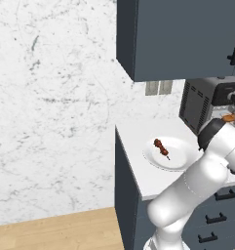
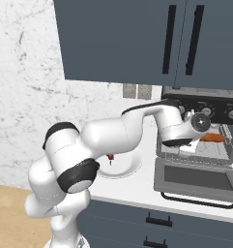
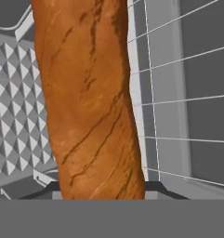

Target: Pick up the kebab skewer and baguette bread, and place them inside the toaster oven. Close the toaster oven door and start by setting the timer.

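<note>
Baguette [image 3: 90, 102] going in: the pincer [image 2: 193, 145] is pinching the loaf over the wire rack inside the open toaster oven [image 2: 197, 145]. Next, let go, then fetch the skewer [image 1: 161, 147] from the plate [image 1: 180, 161].

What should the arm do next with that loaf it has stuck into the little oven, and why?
Probably open the gripper and let go. It is shut on the baguette bread, which is already over the wire rack inside the toaster oven, whose door hangs open. The kebab skewer waits on the white plate.
</note>
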